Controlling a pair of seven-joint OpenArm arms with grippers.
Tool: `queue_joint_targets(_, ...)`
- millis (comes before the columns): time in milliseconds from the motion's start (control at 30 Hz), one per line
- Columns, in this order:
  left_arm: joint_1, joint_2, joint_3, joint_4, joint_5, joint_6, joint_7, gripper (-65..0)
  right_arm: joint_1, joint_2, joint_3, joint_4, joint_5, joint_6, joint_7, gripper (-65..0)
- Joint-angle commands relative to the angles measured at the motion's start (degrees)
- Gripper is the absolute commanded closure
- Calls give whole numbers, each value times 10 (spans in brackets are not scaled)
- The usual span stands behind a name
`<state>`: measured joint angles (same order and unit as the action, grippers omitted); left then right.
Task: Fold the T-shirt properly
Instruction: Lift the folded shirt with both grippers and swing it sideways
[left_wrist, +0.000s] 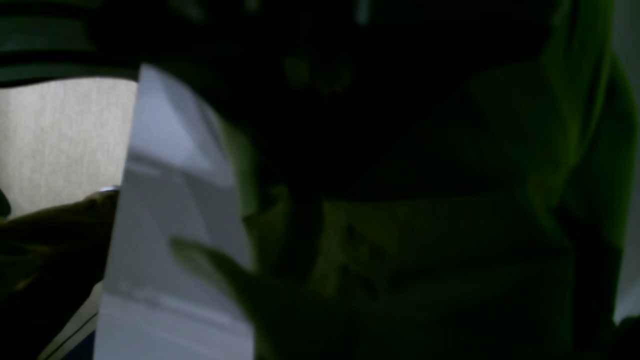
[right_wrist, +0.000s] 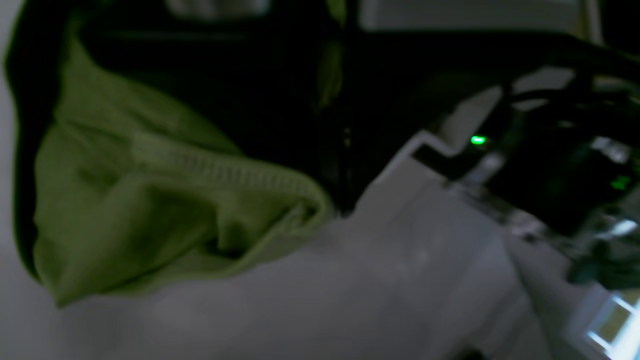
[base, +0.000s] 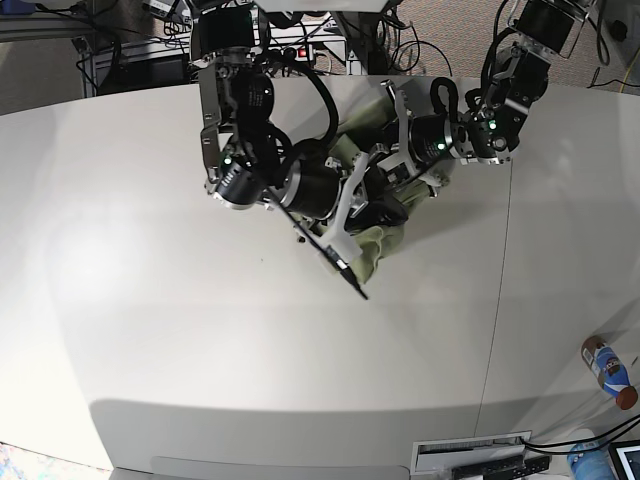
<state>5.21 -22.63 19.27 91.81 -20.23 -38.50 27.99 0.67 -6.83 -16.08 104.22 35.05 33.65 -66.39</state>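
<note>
The olive-green T-shirt (base: 378, 243) is bunched in a heap at the middle back of the white table (base: 150, 260), caught between both arms. My right gripper (base: 345, 250) comes in from the left and is shut on the T-shirt; in the right wrist view a fold with the ribbed collar (right_wrist: 225, 172) hangs just above the table. My left gripper (base: 398, 195) reaches in from the right and is shut on the T-shirt, and dark green cloth (left_wrist: 450, 235) fills most of its wrist view. The fingertips of the left one are hidden by cloth.
A bottle (base: 608, 372) lies near the table's right edge, and a blue-capped item (base: 590, 455) sits below it. Cables and equipment (base: 330, 35) crowd the space behind the table. A white slotted box (base: 470, 458) is at the front edge.
</note>
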Motion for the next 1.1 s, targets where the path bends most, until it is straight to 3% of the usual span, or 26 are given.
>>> queue_joint_targets(0, -4, -1, 1, 1, 35, 16, 42, 0, 0, -12, -19, 8, 28, 16, -1, 0)
queue_joint_targets(233, -5, -10, 0, 10, 36, 20, 56, 0, -18, -12, -23, 8, 41, 16, -1, 0)
queue_joint_targets(400, -5, -50, 0, 59, 86, 101, 72, 0, -17, -12, -23, 8, 42, 16, 0, 0)
queue_joint_targets(633, -5, -106, 0, 137, 98, 134, 109, 0, -10, -13, -22, 8, 34, 16, 10, 0)
queue_joint_targets(867, -5, -107, 0, 146, 75, 131, 100, 0, 0, -12, -22, 8, 25, 16, 17, 0)
queue_joint_targets(1067, -5, -111, 0, 146, 118, 158, 106, 0, 2, -13, -22, 8, 23, 16, 24, 0)
